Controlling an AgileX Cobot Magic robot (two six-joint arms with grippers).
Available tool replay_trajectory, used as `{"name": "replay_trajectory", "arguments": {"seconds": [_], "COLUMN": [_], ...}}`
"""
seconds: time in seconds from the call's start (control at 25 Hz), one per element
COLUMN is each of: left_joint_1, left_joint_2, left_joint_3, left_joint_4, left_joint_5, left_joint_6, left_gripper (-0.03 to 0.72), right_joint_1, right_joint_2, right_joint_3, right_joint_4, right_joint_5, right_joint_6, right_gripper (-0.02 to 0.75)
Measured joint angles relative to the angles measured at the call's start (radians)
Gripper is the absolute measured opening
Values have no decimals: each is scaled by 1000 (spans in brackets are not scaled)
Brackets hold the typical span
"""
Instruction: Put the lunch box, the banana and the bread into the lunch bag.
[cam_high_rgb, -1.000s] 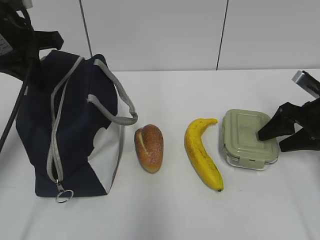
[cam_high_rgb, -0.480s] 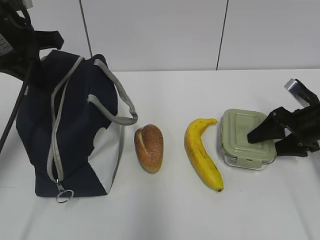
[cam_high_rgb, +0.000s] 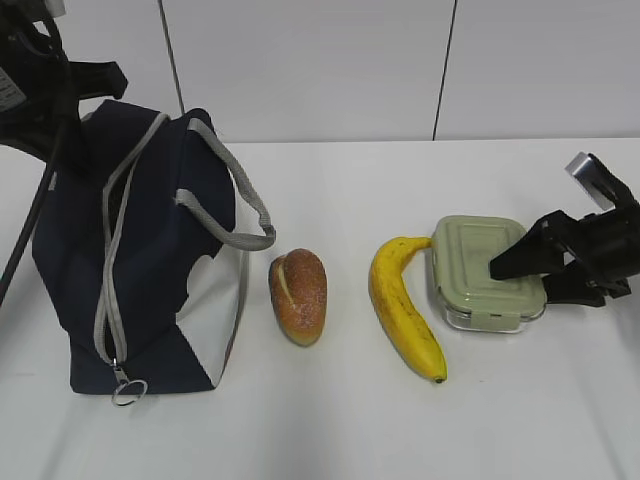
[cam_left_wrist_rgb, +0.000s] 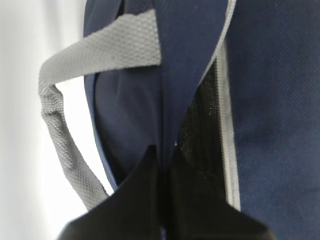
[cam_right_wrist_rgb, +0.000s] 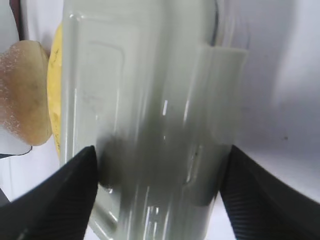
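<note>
At the far left of your exterior view the left arm reaches down behind the lunch bag (cam_high_rgb: 150, 255), which stands on the white counter (cam_high_rgb: 330, 420) with its grey zipper running down the near edge and one grey strap looping out to the right. Your left wrist view shows the left hand (cam_left_wrist_rgb: 162, 165) pinched fully together on a fold of the bag's navy fabric, right beside the zipper track, with a grey strap (cam_left_wrist_rgb: 75, 120) arcing off to the left of the frame.

Just right of the bag, apart from it, the bread (cam_high_rgb: 298, 295) lies on the counter. Right of that lies the banana (cam_high_rgb: 402, 305), its stem pointing to the upper right and touching the left edge of the lunch box (cam_high_rgb: 480, 275).

At the right of the frame your right hand (cam_high_rgb: 545, 272) stands wide open around the lunch box's right end, one finger (cam_high_rgb: 520, 255) over the sage-green lid and the other lower at the near right side. Your right wrist view shows a dark finger (cam_right_wrist_rgb: 60, 200) on each side of the box (cam_right_wrist_rgb: 150, 110), both up against it or very nearly so; it sits on the counter, not lifted.

Against the frame a second ago, the right hand has come leftward and the lunch box has slid left and turned slightly, closing the gap to the banana's stem. Bag, bread, banana and left hand have not moved, and the right hand's opening is much the same.
</note>
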Motion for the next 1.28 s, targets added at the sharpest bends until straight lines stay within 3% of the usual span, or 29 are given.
{"name": "replay_trajectory", "arguments": {"seconds": [0.32,0.68,0.96,1.28], "left_joint_1": [0,0,0,0], "left_joint_2": [0,0,0,0], "left_joint_3": [0,0,0,0], "left_joint_4": [-1,-2,-42,-178], "left_joint_5": [1,2,5,-9], "left_joint_6": [0,0,0,73], "left_gripper": [0,0,-1,-1], "right_joint_1": [0,0,0,69], "right_joint_2": [0,4,4,-74], "right_joint_3": [0,0,0,-4], "right_joint_4": [30,67,308,459], "right_joint_5": [44,71,137,133], "right_joint_6": [-2,-8,-47,-53], "right_gripper": [400,392,392,391]}}
